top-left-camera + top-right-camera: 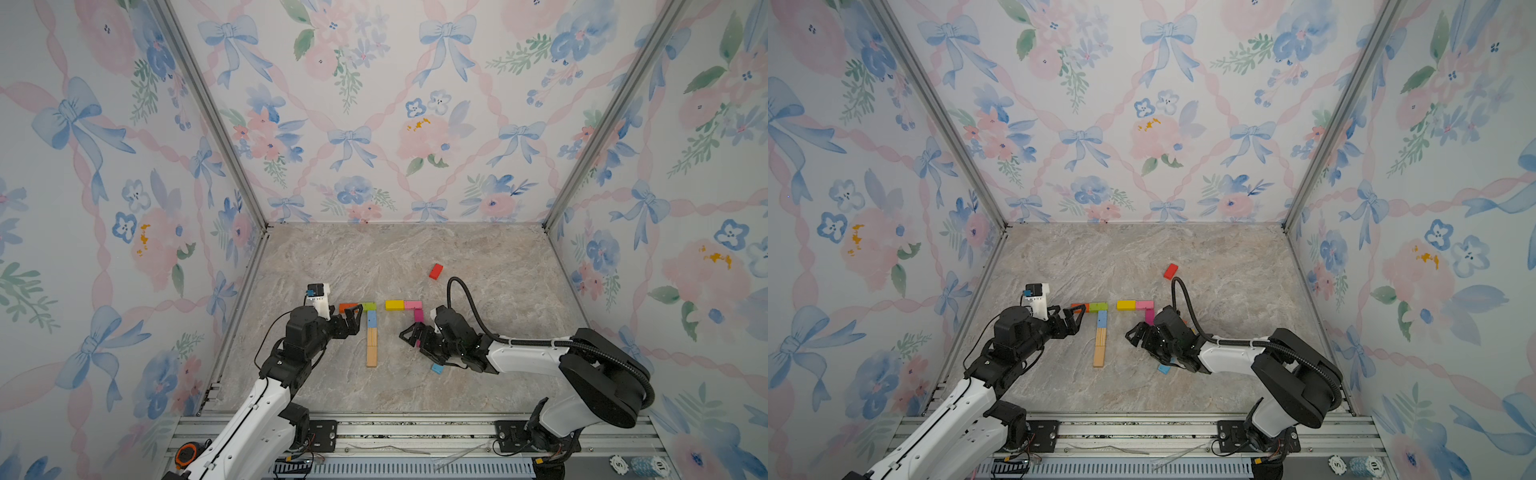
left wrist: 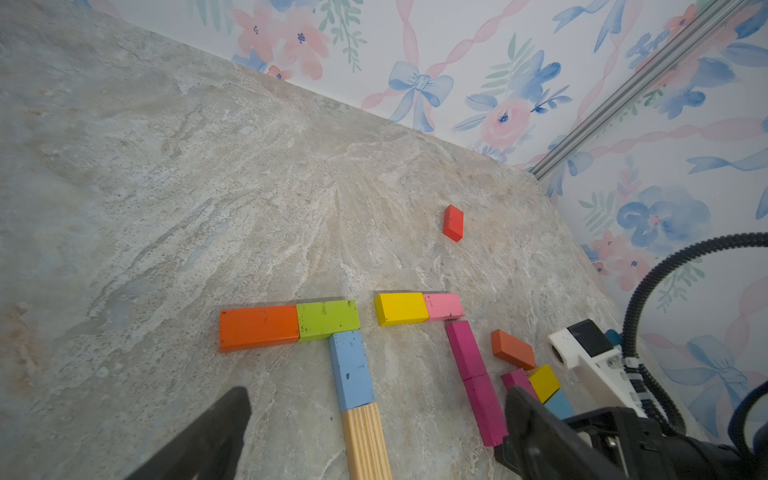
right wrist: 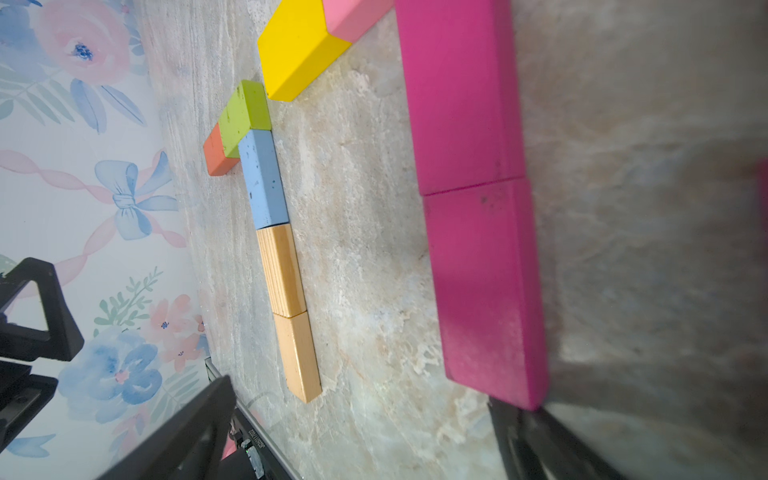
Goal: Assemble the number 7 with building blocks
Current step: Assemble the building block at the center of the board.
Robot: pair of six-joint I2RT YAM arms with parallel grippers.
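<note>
The grey-beige marbled table (image 1: 374,257) carries everything. My left tool (image 1: 353,319) hangs spread and empty at the outer end of the flat orange wooden block (image 2: 258,327). My right tool (image 1: 409,336) is spread too and grips nothing. The near end of the lower magenta block (image 3: 486,291) lies between its fingers (image 3: 174,432); I cannot tell whether it touches one.

Two sevens lie flat, side by side, mid-table. In the one by my left tool, the orange block and a lime-green block (image 2: 328,319) form the bar. A pale blue block (image 2: 351,370), a ridged plain-wood block (image 2: 365,440) and a smooth plain-wood block (image 3: 297,357) run end to end as the stem. The other has a glossy yellow block (image 2: 401,308) and a pink block (image 2: 444,306) as its bar, and an upper magenta block (image 2: 463,349) heads its stem.

In both top views my right arm hides most of that magenta stem. The left wrist view shows it whole, with a loose terracotta block (image 2: 513,349) and a huddle of small blocks (image 2: 544,382) beside it. A small red block (image 1: 436,271) lies alone, well apart, toward the back wall.
</note>
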